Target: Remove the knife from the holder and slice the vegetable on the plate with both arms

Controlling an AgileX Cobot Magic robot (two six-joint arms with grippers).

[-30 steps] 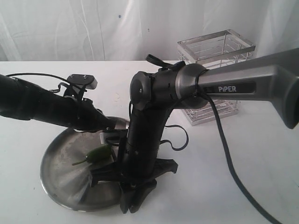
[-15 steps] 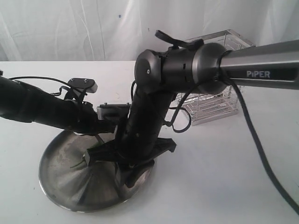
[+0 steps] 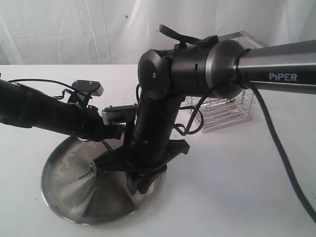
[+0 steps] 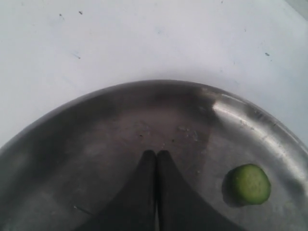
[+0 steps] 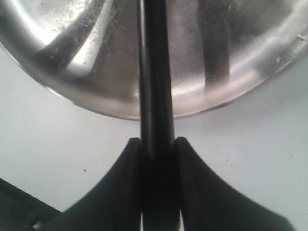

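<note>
Right gripper clamps all-black kitchen knife between both fingers, jaws part-way apart around it. Knife reaches out across raised rim of large round scuffed steel plate. Left gripper fully closed, fingertips pressed together, gripping nothing, low over plate. Small round green vegetable piece, pale cut face up, lies on plate near rim, just beside left fingertips, not touching. Thick black arm with grey PiPER lettering crosses before tall silver wire holder, standing on white table, apart from plate.
</note>
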